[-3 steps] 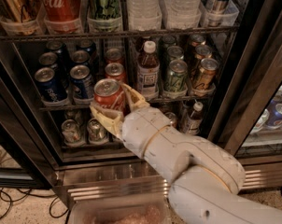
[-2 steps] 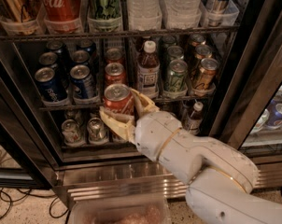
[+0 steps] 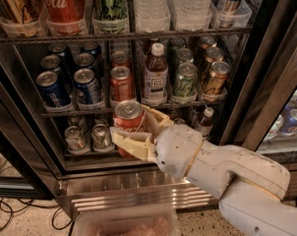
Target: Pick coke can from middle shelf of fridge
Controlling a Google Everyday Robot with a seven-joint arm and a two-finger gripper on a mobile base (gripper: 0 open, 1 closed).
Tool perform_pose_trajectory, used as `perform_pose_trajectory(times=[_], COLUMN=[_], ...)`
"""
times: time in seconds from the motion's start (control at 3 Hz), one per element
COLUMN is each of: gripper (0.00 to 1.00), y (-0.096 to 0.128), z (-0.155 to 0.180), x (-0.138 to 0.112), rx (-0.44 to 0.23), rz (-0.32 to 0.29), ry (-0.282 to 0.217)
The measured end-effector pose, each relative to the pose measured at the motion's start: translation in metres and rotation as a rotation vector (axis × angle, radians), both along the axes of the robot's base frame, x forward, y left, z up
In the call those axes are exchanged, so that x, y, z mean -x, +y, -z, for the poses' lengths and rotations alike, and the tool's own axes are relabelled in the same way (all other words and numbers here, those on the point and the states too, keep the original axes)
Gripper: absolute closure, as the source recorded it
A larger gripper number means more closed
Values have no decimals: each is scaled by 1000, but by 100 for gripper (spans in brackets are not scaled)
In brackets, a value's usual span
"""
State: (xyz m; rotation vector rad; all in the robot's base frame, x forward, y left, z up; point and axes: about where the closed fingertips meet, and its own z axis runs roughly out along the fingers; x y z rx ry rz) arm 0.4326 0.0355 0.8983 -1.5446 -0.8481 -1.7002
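My gripper (image 3: pixel 133 132) is shut on a red coke can (image 3: pixel 129 118) with a silver top. It holds the can upright in front of the fridge (image 3: pixel 237 117), just below the front rail of the middle shelf (image 3: pixel 89 111) and outside it. Two more red coke cans (image 3: pixel 122 82) stand in a clear tray on the middle shelf, one behind the other. The cream fingers (image 3: pixel 131 144) wrap the can's lower half. My white arm (image 3: pixel 222 166) comes in from the lower right.
Blue Pepsi cans (image 3: pixel 50 88) stand left on the middle shelf, a bottle (image 3: pixel 155 75) and green and gold cans (image 3: pixel 185 80) right. Cans and bottles fill the top shelf (image 3: pixel 124 35). Silver cans (image 3: pixel 100 136) sit on the lower shelf. A clear bin (image 3: pixel 124 222) lies below.
My gripper has drawn the coke can out from the middle shelf, moving it down and toward the camera. The can stays in the fingers throughout.
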Motion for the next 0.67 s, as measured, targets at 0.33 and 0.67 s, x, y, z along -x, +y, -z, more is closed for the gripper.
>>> perform_pose_trajectory(times=[0.33,0.67], gripper=[100,100], y=[2,2], z=[3,4], x=[16,30], rx=[-1,1], rz=[-85,-134], ry=[25,52])
